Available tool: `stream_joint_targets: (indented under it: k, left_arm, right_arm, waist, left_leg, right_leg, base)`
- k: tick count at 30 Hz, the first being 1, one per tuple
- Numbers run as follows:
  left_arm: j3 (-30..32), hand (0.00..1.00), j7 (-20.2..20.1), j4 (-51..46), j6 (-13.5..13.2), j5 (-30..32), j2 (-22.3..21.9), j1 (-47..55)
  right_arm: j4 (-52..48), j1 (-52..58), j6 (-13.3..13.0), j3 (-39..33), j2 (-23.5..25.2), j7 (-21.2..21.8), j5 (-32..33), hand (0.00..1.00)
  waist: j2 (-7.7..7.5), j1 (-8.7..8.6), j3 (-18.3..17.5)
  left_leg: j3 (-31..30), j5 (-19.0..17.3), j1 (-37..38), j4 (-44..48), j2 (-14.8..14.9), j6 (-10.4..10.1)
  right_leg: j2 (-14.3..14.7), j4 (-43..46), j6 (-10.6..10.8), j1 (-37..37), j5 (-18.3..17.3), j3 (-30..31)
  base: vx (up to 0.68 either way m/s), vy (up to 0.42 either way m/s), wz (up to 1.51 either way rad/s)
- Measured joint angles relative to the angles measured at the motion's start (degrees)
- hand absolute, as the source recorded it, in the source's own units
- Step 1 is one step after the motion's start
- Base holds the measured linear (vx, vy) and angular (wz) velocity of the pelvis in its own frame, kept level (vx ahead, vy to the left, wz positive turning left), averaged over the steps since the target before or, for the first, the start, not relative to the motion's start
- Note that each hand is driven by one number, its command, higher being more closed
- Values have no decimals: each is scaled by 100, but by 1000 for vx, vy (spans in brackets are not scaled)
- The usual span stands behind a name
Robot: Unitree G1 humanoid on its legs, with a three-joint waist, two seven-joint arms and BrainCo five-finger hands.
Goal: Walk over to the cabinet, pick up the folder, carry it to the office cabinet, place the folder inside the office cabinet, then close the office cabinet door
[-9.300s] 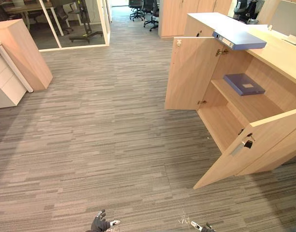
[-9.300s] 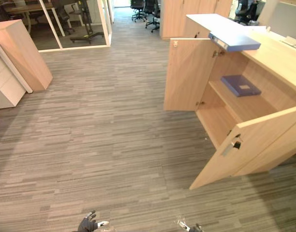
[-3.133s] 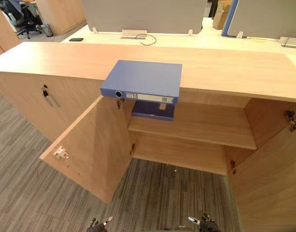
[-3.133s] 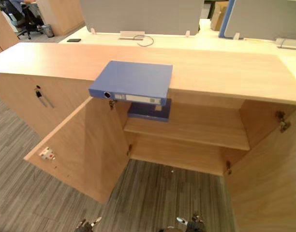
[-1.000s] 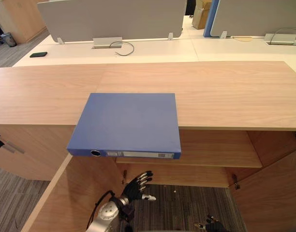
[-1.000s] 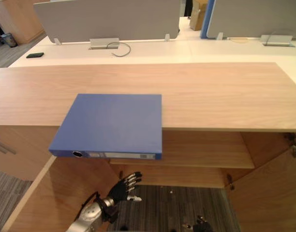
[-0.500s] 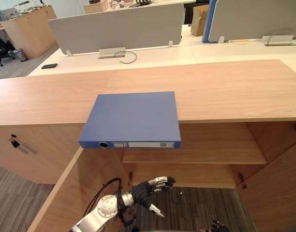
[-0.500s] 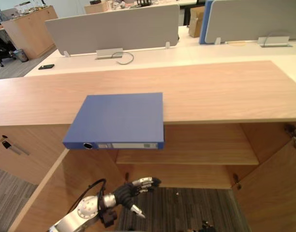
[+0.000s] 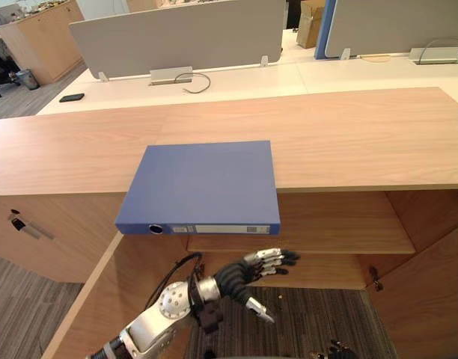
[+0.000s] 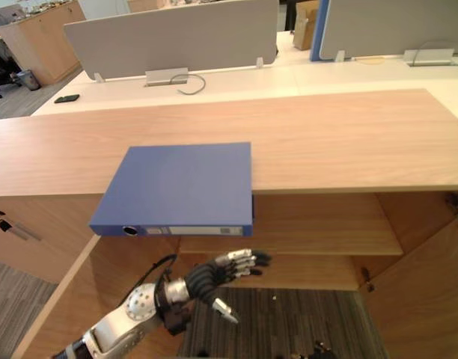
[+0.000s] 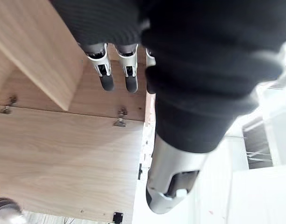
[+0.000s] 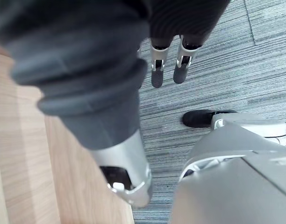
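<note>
My left hand [image 9: 240, 273] hovers under the overhanging folder [image 9: 203, 183], spread and empty — right hand [image 12: 158, 74] hangs relaxed. An off-centre lift could shove it across the bench [image 9: 349, 134] — or tip it off.

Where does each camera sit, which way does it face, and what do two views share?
Left eye view: on the head, looking down at the blue folder on the cabinet top; left robot hand open below.
Right eye view: beside it, same scene.
Left wrist view: along the left robot hand's straight fingers at wooden cabinet panels.
Right wrist view: along the right robot hand down at the carpet.
Shared: both eyes show the blue folder.
</note>
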Motion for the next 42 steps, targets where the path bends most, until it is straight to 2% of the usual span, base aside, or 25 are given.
stream_joint_targets:
  k: [11,19,21,22,23,24,25,26,28,34,38,42]
  left_arm:
    - [-22,0,193,-263,-9,-109,-483,-561]
    - [-42,0,249,-300,-8,-153,-554,-703]
    - [368,0,453,-786,-18,103,-583,-744]
    - [806,0,615,-1163,-93,240,-674,-743]
    - [1324,0,840,-1503,-240,423,-830,-736]
    - [1577,0,998,-1650,-332,579,-936,-723]
    - [1992,0,1344,-1895,-524,967,-1167,-664]
    - [2110,0,1554,-1994,-610,1261,-1267,-624]
    - [2198,0,2143,-2124,-752,2363,-1462,-498]
    - [2345,0,3013,-2115,-794,4293,-1467,-100]
    - [2409,0,3352,-1959,-862,5385,-1443,-20]
    - [2288,0,3383,-1627,-904,5972,-1326,117]
  right_arm:
    - [226,-36,-15,-7,7,-3,0,0]
    - [311,-25,-17,18,14,-5,2,0]
    - [311,-1,-17,18,19,-8,5,0]
    - [311,36,-17,14,24,-22,7,0]
    - [311,61,-17,13,35,-58,10,0]
    - [311,70,-17,13,48,-70,13,0]
    - [311,86,-18,8,78,-107,24,0]
    - [311,93,-19,8,83,-127,35,0]
    - [315,139,-20,14,89,-185,62,0]
    - [308,157,-76,43,187,-367,132,0]
    - [303,192,-123,78,196,-445,132,0]
    - [303,198,-139,237,191,-495,134,0]
  waist:
    - [15,-13,-12]
    - [-3,-2,-51]
    - [-9,2,-65]
    - [-28,17,-84]
    - [-36,33,-117]
    - [-40,39,-131]
    - [-45,67,-144]
    - [-44,94,-150]
    - [-45,210,-152]
    - [-52,220,-151]
    - [-66,237,-162]
    - [-100,241,-199]
  left_leg:
    - [151,-2,17,1,27,-6]
    - [283,-12,92,0,33,-7]
    - [284,-9,94,0,33,-5]
    - [282,-7,95,1,30,-4]
    - [278,-7,106,1,29,-3]
    - [275,-7,115,1,30,-3]
    - [269,-7,135,1,29,-3]
    - [268,-7,139,1,29,-3]
    - [257,-2,159,0,29,2]
    - [279,7,201,-25,32,6]
    - [290,10,202,-24,38,4]
    - [301,8,190,-19,44,1]
  right_leg:
    - [9,77,-2,-35,2,168]
    - [3,121,-2,-79,3,294]
    - [1,144,-2,-63,10,293]
    - [1,148,-2,-60,10,292]
    - [2,149,-3,-43,10,291]
    - [3,149,-3,-30,10,290]
    - [3,149,-5,-9,8,290]
    - [3,151,-5,-6,8,289]
    - [2,177,-8,9,5,287]
    - [-2,195,-5,-7,3,296]
    - [2,186,-4,-11,5,306]
    - [9,146,-6,-12,9,310]
  base:
    - [-1,9,-5]
    - [-20,11,-9]
    - [0,0,0]
    - [0,0,0]
    - [0,0,0]
    - [6,3,4]
    - [0,0,0]
    - [0,0,0]
    - [-12,2,2]
    - [-38,5,-2]
    - [-3,1,-1]
    - [0,0,0]
